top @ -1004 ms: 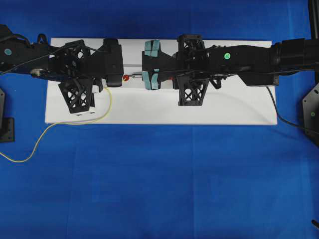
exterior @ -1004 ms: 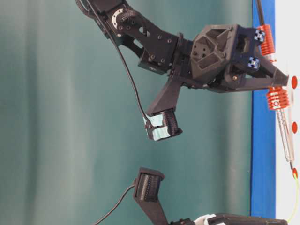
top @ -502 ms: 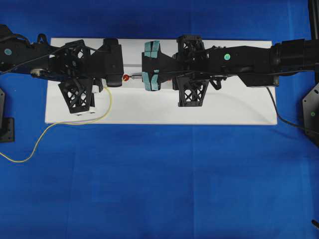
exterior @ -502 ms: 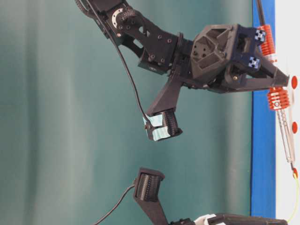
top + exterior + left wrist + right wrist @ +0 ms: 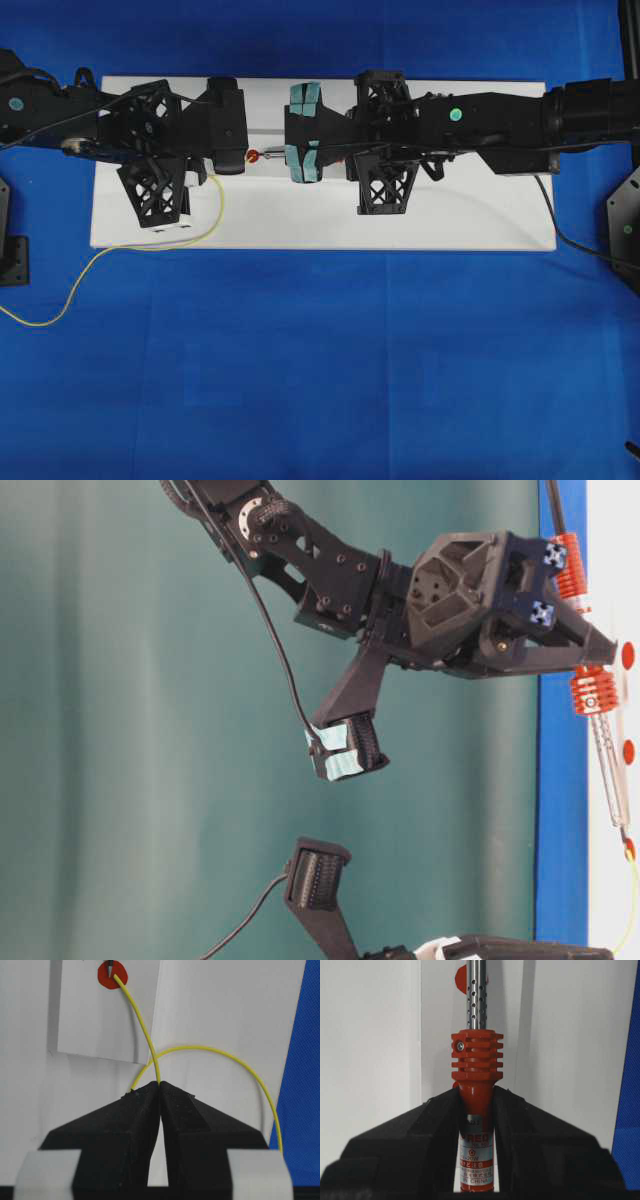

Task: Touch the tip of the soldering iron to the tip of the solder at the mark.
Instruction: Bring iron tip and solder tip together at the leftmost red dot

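Observation:
In the left wrist view my left gripper (image 5: 159, 1084) is shut on the solder (image 5: 142, 1025), a thin yellow wire that runs up to the mark (image 5: 112, 975), a red dot on a white strip. The solder's end lies on the dot, and the dark tip of the soldering iron (image 5: 110, 967) is just beside it, not touching it. My right gripper (image 5: 476, 1091) is shut on the iron's red handle (image 5: 476, 1110), just below the ribbed collar. The silver shaft points away from that camera. In the overhead view the two grippers face each other across the mark (image 5: 253, 156).
The white board (image 5: 320, 220) lies on a blue cloth. The slack solder (image 5: 90, 270) curls off the board's left front corner. The iron's black cord (image 5: 560, 230) trails off to the right. Two more red dots (image 5: 628, 751) sit along the strip.

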### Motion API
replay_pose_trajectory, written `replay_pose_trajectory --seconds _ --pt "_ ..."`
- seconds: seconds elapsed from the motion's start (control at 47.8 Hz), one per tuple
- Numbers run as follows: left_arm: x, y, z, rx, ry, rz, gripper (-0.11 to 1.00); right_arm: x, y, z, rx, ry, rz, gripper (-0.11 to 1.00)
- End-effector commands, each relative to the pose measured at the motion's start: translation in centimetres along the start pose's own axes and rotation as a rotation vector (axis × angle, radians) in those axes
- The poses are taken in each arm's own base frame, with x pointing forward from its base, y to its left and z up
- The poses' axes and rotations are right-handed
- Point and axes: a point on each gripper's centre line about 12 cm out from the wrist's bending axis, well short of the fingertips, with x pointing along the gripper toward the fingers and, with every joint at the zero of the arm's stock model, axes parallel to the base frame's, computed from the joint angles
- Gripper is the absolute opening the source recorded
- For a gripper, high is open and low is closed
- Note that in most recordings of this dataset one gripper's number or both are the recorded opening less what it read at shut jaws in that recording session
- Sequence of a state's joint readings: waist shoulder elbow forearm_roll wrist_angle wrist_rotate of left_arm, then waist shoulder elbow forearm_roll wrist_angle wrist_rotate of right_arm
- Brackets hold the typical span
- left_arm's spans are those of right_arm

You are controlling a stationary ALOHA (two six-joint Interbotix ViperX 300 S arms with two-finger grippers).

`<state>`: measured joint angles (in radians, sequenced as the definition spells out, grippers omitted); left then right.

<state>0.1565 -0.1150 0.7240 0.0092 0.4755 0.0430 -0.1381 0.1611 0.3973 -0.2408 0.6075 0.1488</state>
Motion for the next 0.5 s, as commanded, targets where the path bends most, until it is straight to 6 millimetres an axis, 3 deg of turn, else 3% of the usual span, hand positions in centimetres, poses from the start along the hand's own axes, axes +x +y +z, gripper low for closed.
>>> replay_pose_trajectory --seconds 0.0,0.314,0.481 --pt "-0.7 0.0 1.1 0.001 -0.037 0.002 0.02 -0.9 0.0 0.8 0.003 -0.035 0.0 0.06" --pt "-1.0 0.2 1.2 -0.004 -0.047 0.005 0.02 -0.9 -0.1 0.9 0.005 -0.038 0.0 0.06" --pt "-2.4 0.2 1.4 -0.006 -0.087 0.007 0.02 -0.9 -0.1 0.9 0.005 -0.037 0.0 0.06"
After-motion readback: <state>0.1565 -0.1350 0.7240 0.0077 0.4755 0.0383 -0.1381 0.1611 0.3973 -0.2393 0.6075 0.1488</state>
